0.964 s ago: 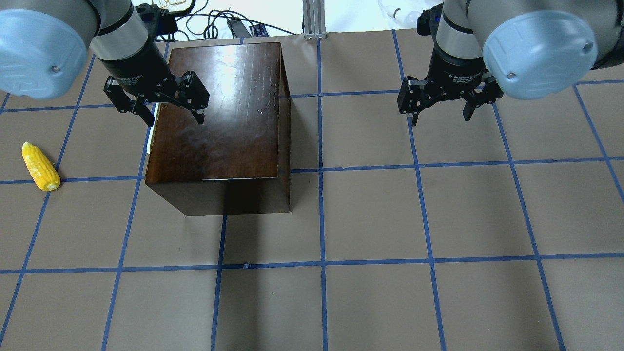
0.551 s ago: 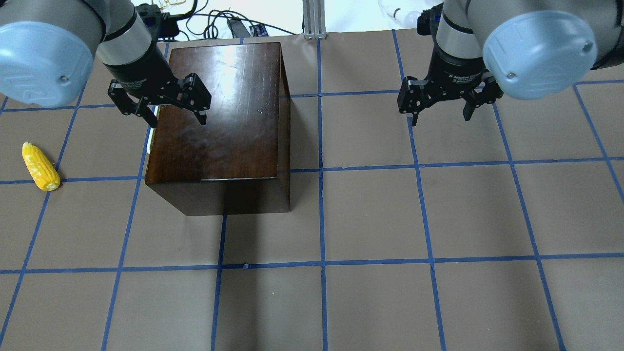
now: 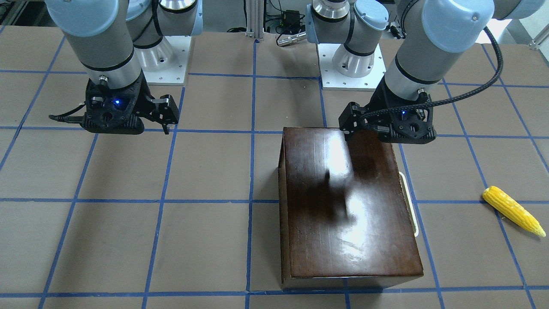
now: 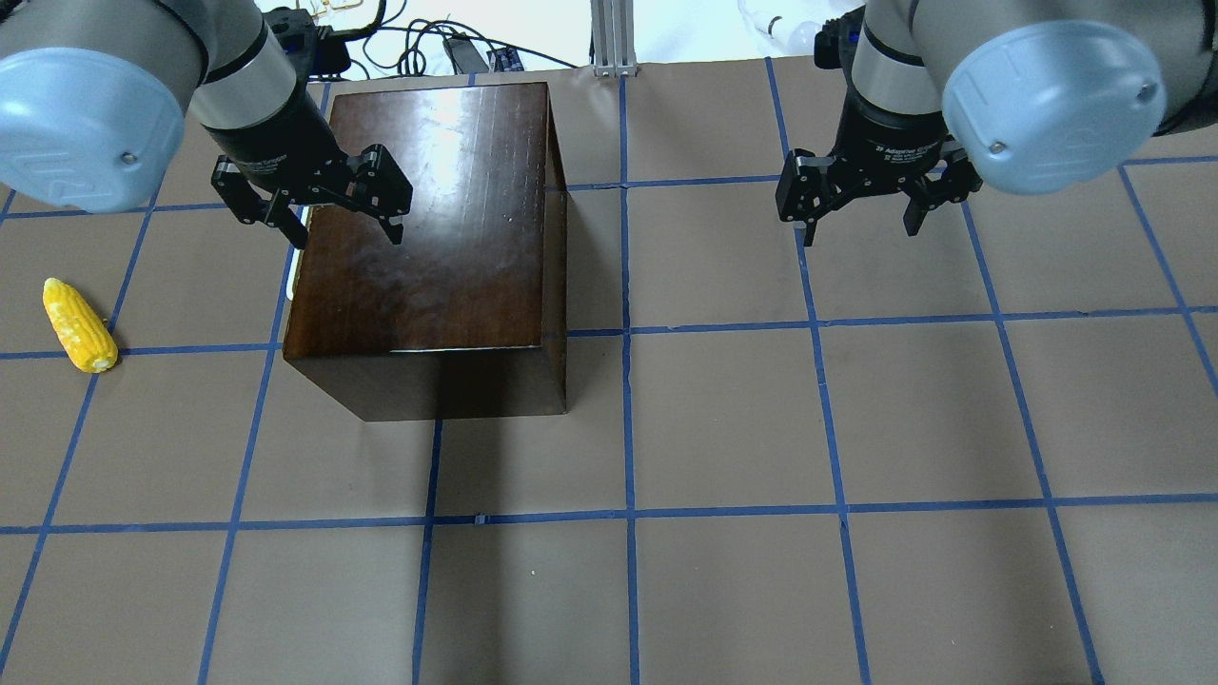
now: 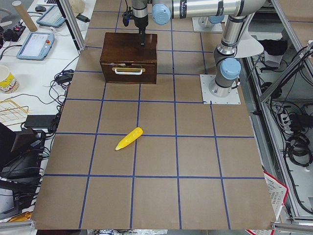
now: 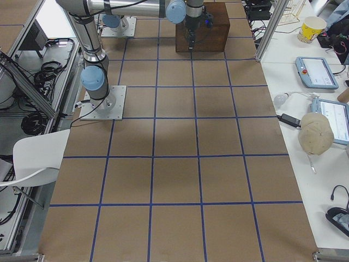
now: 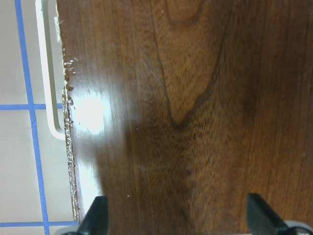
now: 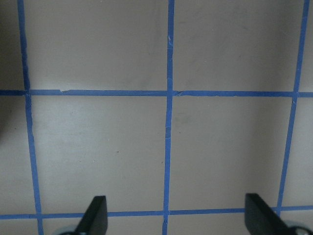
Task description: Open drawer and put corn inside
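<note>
We see the box standing on the tabletop near the edge across from the robot, in the robot's left half. Its drawer is shut flush in the box, the front panel and pale handle facing the tabletop's left end. Our left hand hangs over the box's top, by the edge above the drawer front, its fingers spread wide apart and clamped on nothing. The corn lies flat on the tabletop between the box and the left end, well apart from both box and hand. Our right hand hovers above bare tabletop in the right half, fingers likewise spread and empty.
</note>
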Controlling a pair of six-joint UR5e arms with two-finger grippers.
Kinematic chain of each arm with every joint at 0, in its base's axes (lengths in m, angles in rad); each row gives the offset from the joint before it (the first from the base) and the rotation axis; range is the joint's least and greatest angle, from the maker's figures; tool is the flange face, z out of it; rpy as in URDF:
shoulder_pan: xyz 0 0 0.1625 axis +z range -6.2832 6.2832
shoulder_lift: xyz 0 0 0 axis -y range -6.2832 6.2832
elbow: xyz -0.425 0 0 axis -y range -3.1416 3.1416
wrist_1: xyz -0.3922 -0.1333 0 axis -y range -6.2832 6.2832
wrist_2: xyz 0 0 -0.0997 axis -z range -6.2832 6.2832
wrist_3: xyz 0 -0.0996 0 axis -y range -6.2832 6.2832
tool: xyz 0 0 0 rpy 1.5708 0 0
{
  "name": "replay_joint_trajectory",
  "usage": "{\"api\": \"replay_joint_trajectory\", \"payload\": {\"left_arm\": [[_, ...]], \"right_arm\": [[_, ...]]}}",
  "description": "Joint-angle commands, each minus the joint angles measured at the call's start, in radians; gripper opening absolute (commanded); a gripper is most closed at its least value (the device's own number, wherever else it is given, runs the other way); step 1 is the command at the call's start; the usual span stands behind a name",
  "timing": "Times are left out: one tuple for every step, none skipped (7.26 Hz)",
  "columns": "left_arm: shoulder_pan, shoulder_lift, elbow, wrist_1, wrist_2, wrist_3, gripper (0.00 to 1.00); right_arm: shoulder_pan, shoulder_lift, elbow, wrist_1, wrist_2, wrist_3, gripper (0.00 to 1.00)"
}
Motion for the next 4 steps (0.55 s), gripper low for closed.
{"api": "replay_joint_trajectory", "payload": {"left_arm": [[0.0, -0.009, 0.001, 0.034, -0.001, 0.003, 1.0], [0.0, -0.01, 0.008, 0.035, -0.002, 0.003, 1.0], [0.002, -0.007, 0.01, 0.035, -0.004, 0.004, 1.0], [0.003, -0.007, 0.019, 0.035, -0.022, 0.007, 1.0]], "right_arm": [[0.0, 0.0, 0.0, -0.001, 0.0, 0.0, 1.0], [0.0, 0.0, 0.0, -0.001, 0.0, 0.0, 1.0], [0.0, 0.0, 0.0, 0.0, 0.0, 0.0, 1.0], [0.0, 0.0, 0.0, 0.0, 0.0, 0.0, 1.0]]}}
